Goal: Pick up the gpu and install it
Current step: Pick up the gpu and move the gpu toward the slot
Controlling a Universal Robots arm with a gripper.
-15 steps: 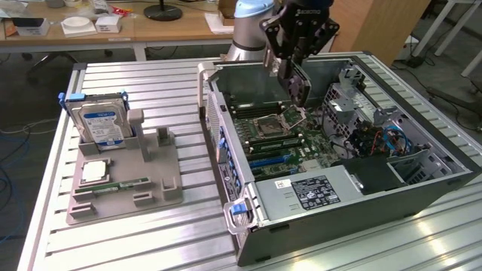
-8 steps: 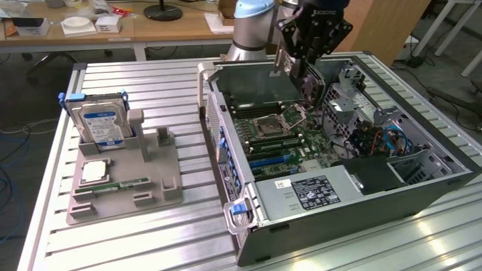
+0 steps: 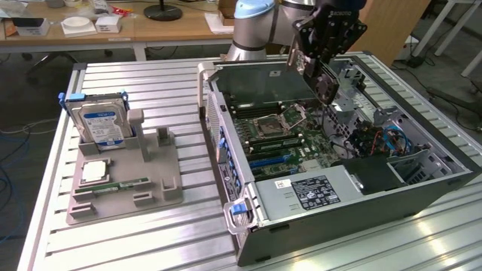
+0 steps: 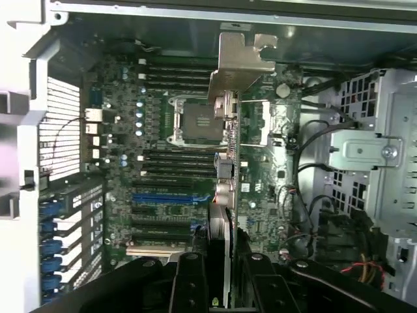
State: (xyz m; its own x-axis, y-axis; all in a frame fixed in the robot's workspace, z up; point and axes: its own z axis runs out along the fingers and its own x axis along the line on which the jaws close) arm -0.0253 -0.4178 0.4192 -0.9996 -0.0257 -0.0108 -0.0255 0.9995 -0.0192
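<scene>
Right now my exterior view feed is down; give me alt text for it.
The pincer holds the gpu above the motherboard of the open computer case. To the exterior view's left, a grey fixture on the slatted table carries an upright hard drive and a RAM stick lying flat.

The arm (image 3: pixel 252 34), behind the far wall of the open computer case (image 3: pixel 316 192), is a thick silver-grey tube with a pale blue rounded cap (image 3: pixel 254 8) at its joint. Its claw (image 3: pixel 315 56), over the case's far corner, is a boxy matt black block with a short line of white lettering near its top. Above the case's motherboard, two flat, squared black fingers (image 4: pixel 189 287) sit between rounded black housings, a tiny yellow-green mark (image 4: pixel 214 301) beside them
</scene>
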